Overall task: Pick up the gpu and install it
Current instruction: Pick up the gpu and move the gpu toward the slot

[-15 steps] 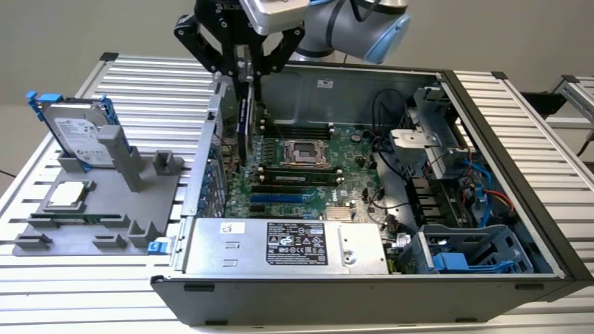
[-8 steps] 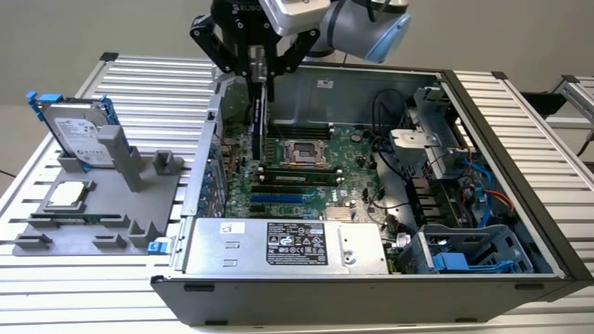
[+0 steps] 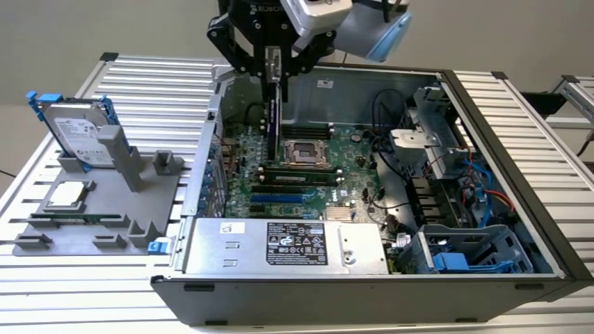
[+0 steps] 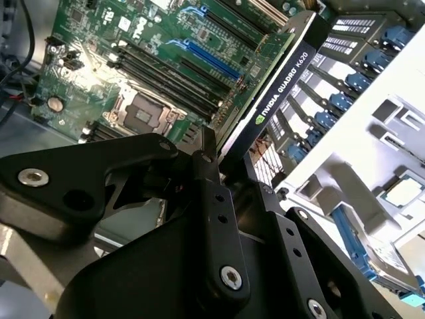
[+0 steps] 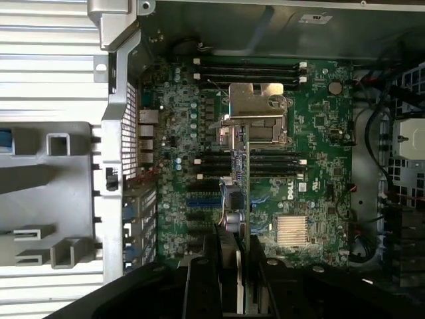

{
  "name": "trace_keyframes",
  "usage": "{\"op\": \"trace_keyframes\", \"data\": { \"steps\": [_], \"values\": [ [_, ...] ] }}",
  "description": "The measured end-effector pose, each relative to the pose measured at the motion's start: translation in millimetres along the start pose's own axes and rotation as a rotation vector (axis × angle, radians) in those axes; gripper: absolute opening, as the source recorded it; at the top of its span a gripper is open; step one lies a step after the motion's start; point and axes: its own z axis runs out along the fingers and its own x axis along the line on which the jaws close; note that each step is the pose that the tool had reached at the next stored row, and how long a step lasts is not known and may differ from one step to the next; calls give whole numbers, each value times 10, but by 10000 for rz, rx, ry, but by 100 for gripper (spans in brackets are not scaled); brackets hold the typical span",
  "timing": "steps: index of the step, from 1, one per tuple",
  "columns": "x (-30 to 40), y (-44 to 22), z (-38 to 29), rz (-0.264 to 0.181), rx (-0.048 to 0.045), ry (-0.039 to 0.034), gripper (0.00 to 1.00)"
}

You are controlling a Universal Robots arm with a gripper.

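Note:
My gripper (image 3: 272, 75) is shut on the gpu (image 3: 273, 125) at the card's upper edge. The card hangs upright and edge-down inside the open computer case (image 3: 519, 174), over the green motherboard (image 3: 320, 174). In the second wrist view the gripper (image 4: 214, 158) clamps the gpu (image 4: 282, 93), whose black cooler face shows. In the first wrist view the gripper (image 5: 242, 262) holds the gpu (image 5: 242, 179) seen edge-on, a thin strip crossing the processor socket (image 5: 255, 116) and the memory slots. Whether the card touches the board I cannot tell.
A grey fixture (image 3: 93, 209) on the exterior view's left holds a silver hard drive (image 3: 79, 129) with a blue frame and a processor chip (image 3: 69, 196). The case holds a power supply (image 3: 278, 243), cables and a drive cage (image 3: 464, 254). The slatted table (image 3: 139, 76) surrounds the case.

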Motion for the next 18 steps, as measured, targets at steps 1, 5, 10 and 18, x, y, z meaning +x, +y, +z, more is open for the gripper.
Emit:
{"op": "trace_keyframes", "data": {
  "steps": [1,5,10,18],
  "values": [
    [-21,0,1,0,0,0,0],
    [-94,2,7,-2,0,0,0],
    [-187,4,13,-5,0,0,0],
    [-326,7,24,-14,-2,0,0]
  ]
}}
